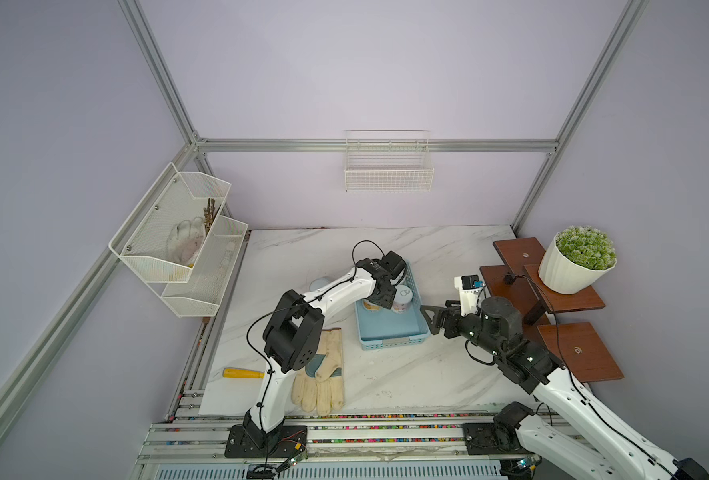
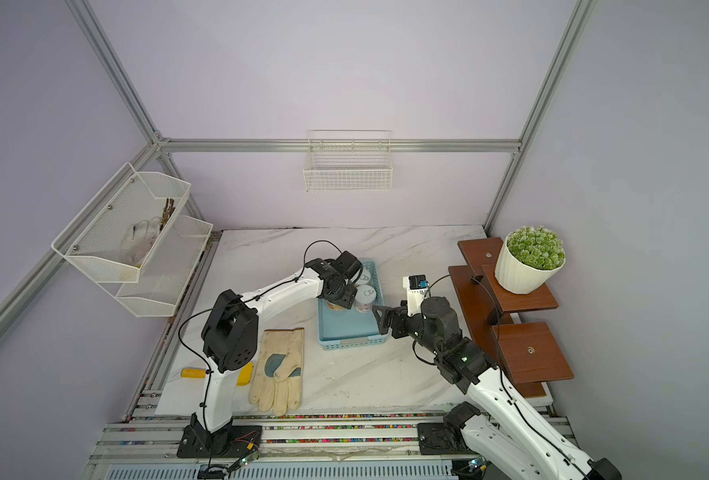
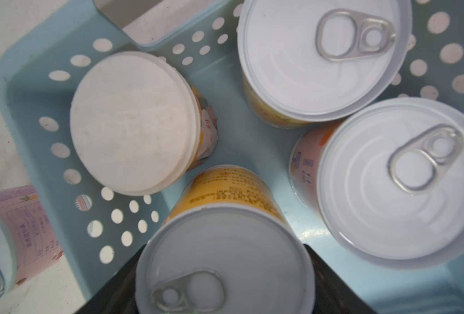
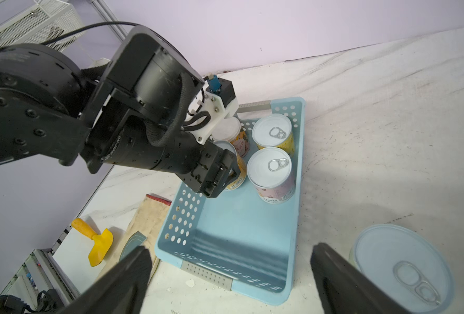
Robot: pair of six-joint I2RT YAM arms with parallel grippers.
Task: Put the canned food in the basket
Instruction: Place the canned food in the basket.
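Left gripper clamps yellow tin inside basket, mid-frame in both top views; three tins already in. Two outside (pink tin by basket wall, pale tin beside right gripper: spread, empty).

Overhead pair, wrist close-ups, common basket

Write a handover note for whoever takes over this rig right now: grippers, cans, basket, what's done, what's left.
Left gripper: shut on a yellow can inside the basket, not yet released.
Right gripper: open, empty, by the basket's right side.
Done: three cans stand in the basket's far half.
On the table: a pink can beside the basket on the left arm's side, one more can by the right gripper.
Left: release the held can, then load those two.
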